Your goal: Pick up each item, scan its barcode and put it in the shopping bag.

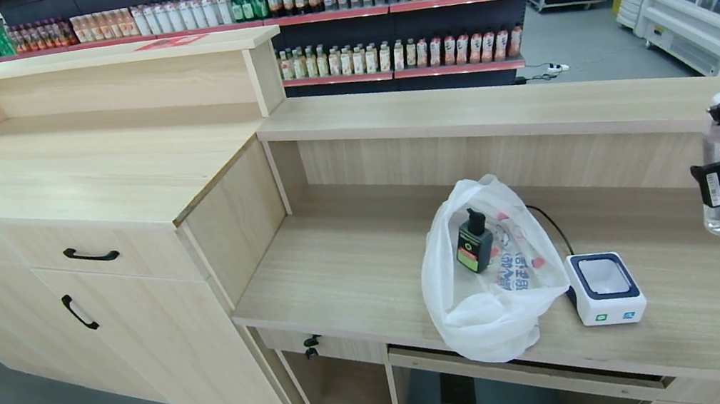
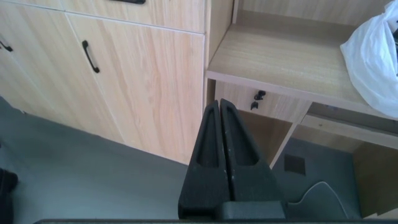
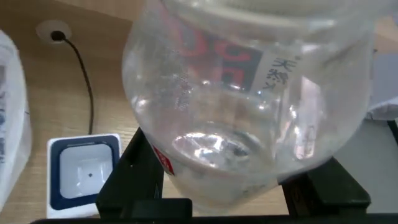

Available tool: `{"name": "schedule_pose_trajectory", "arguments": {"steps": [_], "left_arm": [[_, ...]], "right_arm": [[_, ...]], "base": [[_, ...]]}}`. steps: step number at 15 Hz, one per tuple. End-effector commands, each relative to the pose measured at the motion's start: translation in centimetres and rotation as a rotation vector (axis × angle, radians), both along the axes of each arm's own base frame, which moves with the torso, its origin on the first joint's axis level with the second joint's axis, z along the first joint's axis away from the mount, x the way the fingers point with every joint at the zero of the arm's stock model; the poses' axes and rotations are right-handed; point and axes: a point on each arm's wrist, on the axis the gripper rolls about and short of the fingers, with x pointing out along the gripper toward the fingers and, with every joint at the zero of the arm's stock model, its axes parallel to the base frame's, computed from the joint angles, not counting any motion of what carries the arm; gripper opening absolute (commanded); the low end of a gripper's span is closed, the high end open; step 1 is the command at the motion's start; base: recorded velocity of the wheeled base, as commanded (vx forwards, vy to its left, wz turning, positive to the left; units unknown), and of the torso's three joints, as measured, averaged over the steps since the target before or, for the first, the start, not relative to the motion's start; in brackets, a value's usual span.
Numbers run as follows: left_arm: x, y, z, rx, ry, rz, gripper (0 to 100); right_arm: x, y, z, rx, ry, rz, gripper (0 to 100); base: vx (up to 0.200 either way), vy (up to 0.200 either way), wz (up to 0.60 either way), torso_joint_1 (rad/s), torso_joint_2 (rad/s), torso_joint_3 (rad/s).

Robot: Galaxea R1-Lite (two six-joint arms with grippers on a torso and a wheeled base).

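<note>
Holds a clear plastic bottle in the right end effector, over the desk's right end. Carries the left end effector closed empty, low before a cabinet door. Finds the shopping bag on the desk, dark pump bottle inside, barcode scanner just beside.

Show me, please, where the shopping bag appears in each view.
Head view: the shopping bag sits on the lower counter, left of the scanner.
Left wrist view: it sits on that counter, along from the drawer lock.
Right wrist view: a sliver shows beyond the scanner from the bottle.
Shared landmark: the counter under it.
</note>
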Motion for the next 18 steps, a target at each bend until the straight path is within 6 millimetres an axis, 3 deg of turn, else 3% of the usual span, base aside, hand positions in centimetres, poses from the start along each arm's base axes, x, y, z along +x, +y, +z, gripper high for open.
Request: {"name": "schedule_pose_trajectory", "arguments": {"steps": [1,4,6,9,11,16,18], "left_arm": [[0.0,0.0,0.0,0.000,0.000,0.000,0],[0.0,0.0,0.0,0.000,0.000,0.000,0],[0.0,0.0,0.0,0.000,0.000,0.000,0],[0.0,0.0,0.0,0.000,0.000,0.000,0],[0.0,0.0,0.0,0.000,0.000,0.000,0],[0.0,0.0,0.0,0.000,0.000,0.000,0],[0.0,0.0,0.0,0.000,0.000,0.000,0]], "right_arm": [[0.1,0.9,0.0,0.008,-0.019,0.107,0],[0.4,3.0,0.4,-0.007,-0.050,0.259,0],[0.0,3.3,0.5,0.061,-0.055,0.567,0],[-0.6,3.3,-0.6,0.157,0.024,0.873,0],[-0.2,3.0,-2.0,0.121,0.056,1.028,0],[0.3,-0.9,-7.6,0.118,0.177,1.140,0],[0.7,-1.4,-9.1,0.153,0.188,1.168,0]], "base": [[0.000,0.000,0.60,0.007,0.00,0.002],[0.000,0.000,0.60,0.002,0.00,0.002],[0.000,0.000,0.00,0.000,0.00,0.000],[0.000,0.000,0.00,0.000,0.00,0.000],[0.000,0.000,0.00,0.000,0.00,0.000],[0.000,0.000,0.00,0.000,0.00,0.000],[0.000,0.000,0.00,0.000,0.00,0.000]]}}
